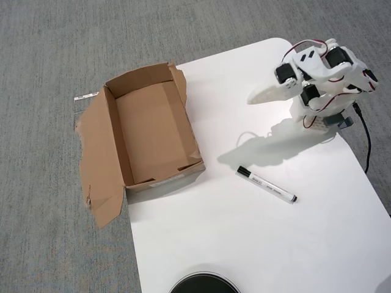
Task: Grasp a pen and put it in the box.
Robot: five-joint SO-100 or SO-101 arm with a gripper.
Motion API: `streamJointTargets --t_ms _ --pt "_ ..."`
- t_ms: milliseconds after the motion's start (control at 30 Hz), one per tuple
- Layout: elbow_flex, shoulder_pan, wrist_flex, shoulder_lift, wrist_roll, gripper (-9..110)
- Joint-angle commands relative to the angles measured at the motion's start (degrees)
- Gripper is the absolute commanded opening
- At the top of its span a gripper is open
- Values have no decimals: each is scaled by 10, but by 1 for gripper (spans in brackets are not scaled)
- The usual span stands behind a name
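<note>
The pen (pixel 266 185) lies flat on the white table (pixel 244 244), black cap toward the box, slanting down to the right. Left of it stands the brown cardboard box (pixel 153 134), open and empty, with one large ragged flap folded out over the carpet. My gripper (pixel 253 99) hangs in the air at the upper right, well above and beyond the pen. Its white fingers form one closed wedge pointing left, with nothing held. Its shadow falls on the table just above the pen.
The arm's base (pixel 324 119) sits at the table's right edge with a black cable (pixel 367 143) running down beside it. A black round object (pixel 203 284) pokes in at the bottom edge. Grey carpet (pixel 49 49) surrounds the table.
</note>
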Motion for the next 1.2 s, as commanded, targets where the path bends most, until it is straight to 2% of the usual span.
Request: streamJointTargets --t_ms 0,467,800,1167 --pt "-51 -4 -7 33 2 1" --pt "-118 -4 -8 30 1 1" --pt "-147 -5 -8 -58 7 1" --pt "-218 -135 -8 -221 4 1"
